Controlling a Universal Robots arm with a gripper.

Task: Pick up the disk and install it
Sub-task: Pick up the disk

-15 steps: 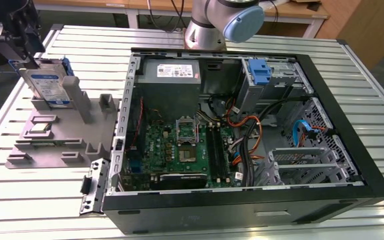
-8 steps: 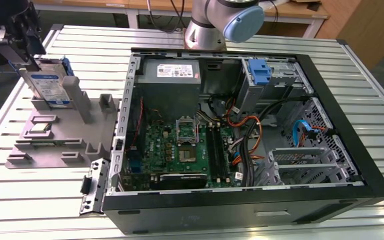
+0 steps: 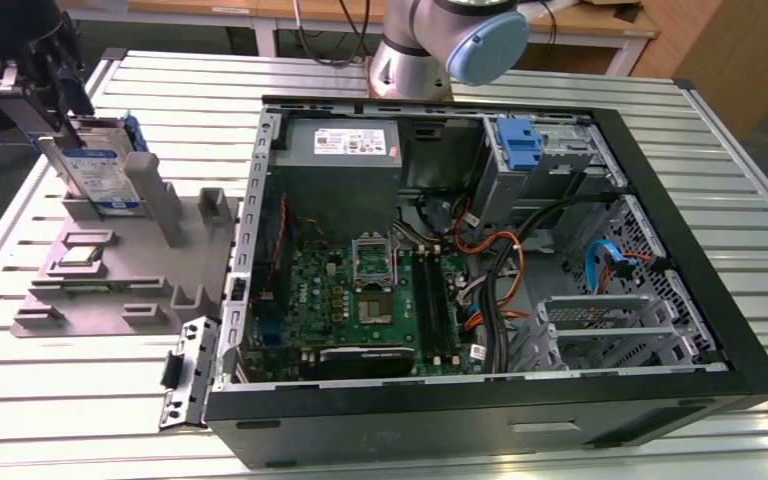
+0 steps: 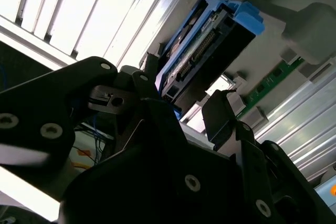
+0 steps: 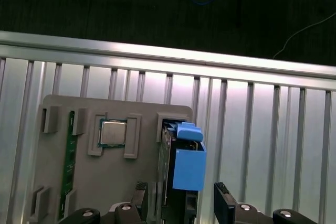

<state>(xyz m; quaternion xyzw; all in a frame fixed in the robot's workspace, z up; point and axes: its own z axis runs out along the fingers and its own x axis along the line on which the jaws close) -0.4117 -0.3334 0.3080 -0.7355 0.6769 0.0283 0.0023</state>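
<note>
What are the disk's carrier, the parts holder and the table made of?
Disk carrier: blue plastic, matte, with moulded edges. Parts holder: grey plastic, probably printed or moulded; dull surface, blocky slots. Table: likely aluminium; bright ribbed slats with a sheen.

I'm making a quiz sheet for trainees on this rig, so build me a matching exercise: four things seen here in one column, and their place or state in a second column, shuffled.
Things
1. disk
2. gripper
3. processor chip
4. power supply box

Places or states
A. lies flat in a square recess of the grey holder
B. open, one finger on each side of the disk
C. sits in a corner inside the computer case
D. stands on edge in a slot of the grey holder

Pairs: 1-D, 2-B, 3-A, 4-C
</note>
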